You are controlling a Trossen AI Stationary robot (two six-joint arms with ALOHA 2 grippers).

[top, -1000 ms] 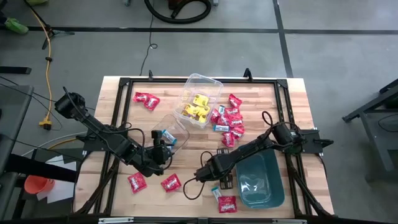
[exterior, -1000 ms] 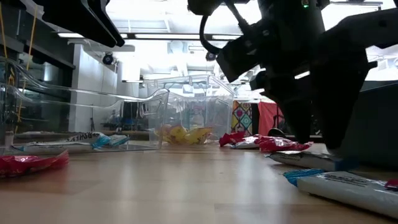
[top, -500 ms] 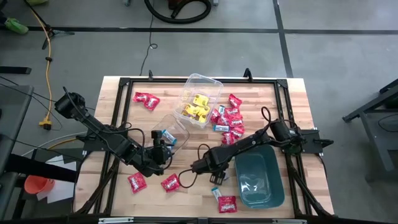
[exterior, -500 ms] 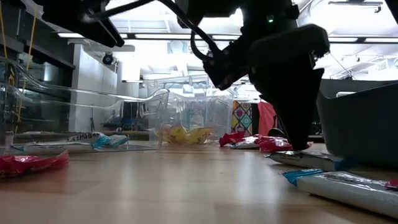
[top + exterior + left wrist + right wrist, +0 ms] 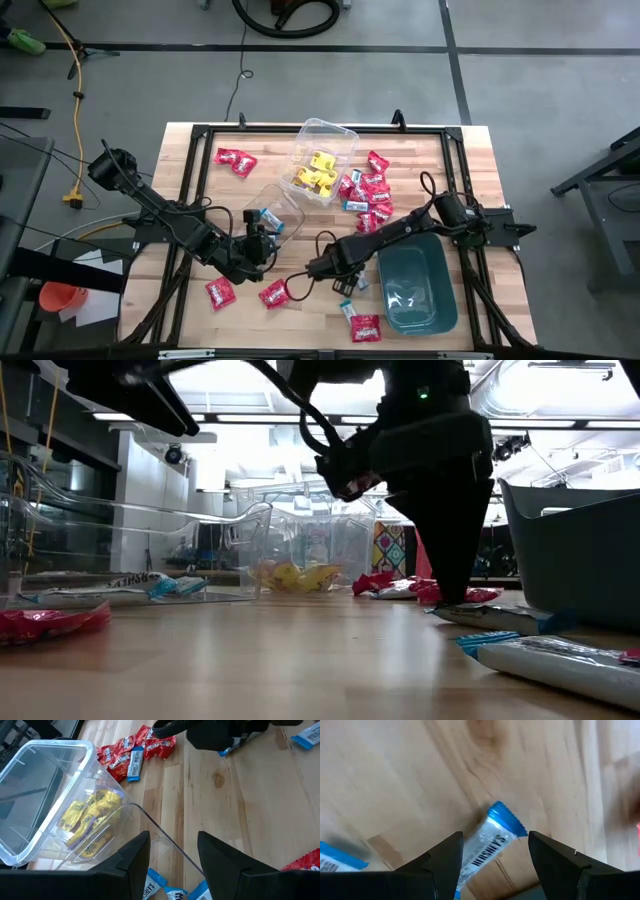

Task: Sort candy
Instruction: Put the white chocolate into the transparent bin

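The candy is scattered over the tabletop: a red and blue-and-white cluster (image 5: 366, 194) right of centre in the high view, yellow pieces (image 5: 316, 172) inside a clear tub (image 5: 319, 160) above centre, red packets at upper left (image 5: 236, 159) and lower left (image 5: 220, 292), and a blue-and-white packet (image 5: 492, 840) lying flat just under the right end effector (image 5: 318, 270). The packets are judged to be light, thin and crinkly, with slick wrappers that may slide on the wood; a pinch across the narrow width, near the middle, is judged safest.

The right end effector is spread wide over that packet, holding nothing. The left end effector (image 5: 262, 238), left of centre, is also spread, its fingers (image 5: 131, 862) in the air above a second clear tub (image 5: 274, 205) containing blue-and-white pieces.

Compared with a second ago, the right end effector is seen farther left and slightly higher in the high view, away from the teal bin (image 5: 417, 290); the left arm and the candy are unchanged.
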